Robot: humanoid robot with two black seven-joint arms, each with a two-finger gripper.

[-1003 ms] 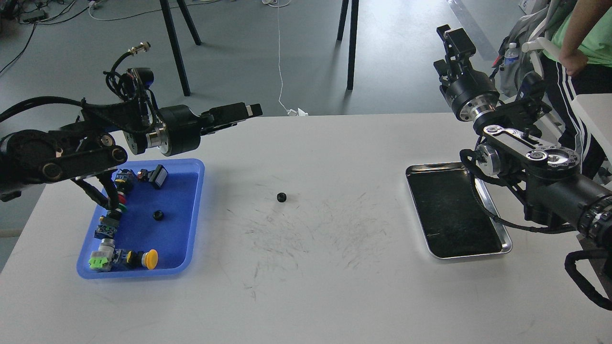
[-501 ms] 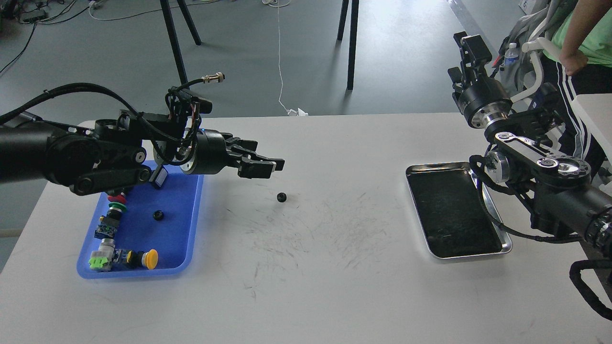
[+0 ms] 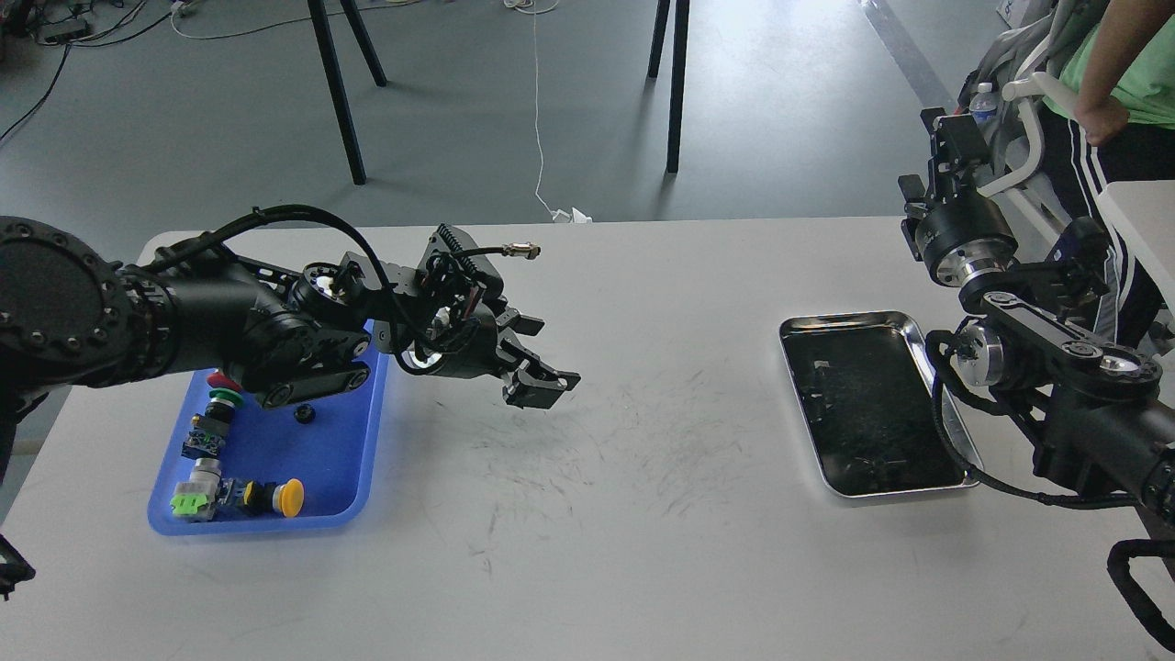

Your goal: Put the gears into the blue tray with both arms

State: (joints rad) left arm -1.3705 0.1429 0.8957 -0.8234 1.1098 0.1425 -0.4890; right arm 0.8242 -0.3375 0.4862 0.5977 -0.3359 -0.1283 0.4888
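One small black gear (image 3: 304,414) lies inside the blue tray (image 3: 363,431) at the table's left. My left arm reaches over the tray's far right corner, and its gripper (image 3: 549,356) hangs low over the white table just right of the tray, fingers spread apart. The loose gear that lay on the table at this spot is hidden behind the lower finger. I cannot tell whether the fingers touch it. My right gripper (image 3: 952,138) is raised at the far right beyond the table's back edge, dark and end-on, its fingers plainly visible.
Colourful push-button switches (image 3: 240,494) line the blue tray's left and front sides. A shiny metal tray with black lining (image 3: 927,340) sits at the right beside my right arm. A person in a green shirt (image 3: 1124,64) stands at the far right.
My left gripper has swung right and down from over the blue tray's corner onto the loose gear's spot, covering the gear. My right gripper has drawn back to the right.
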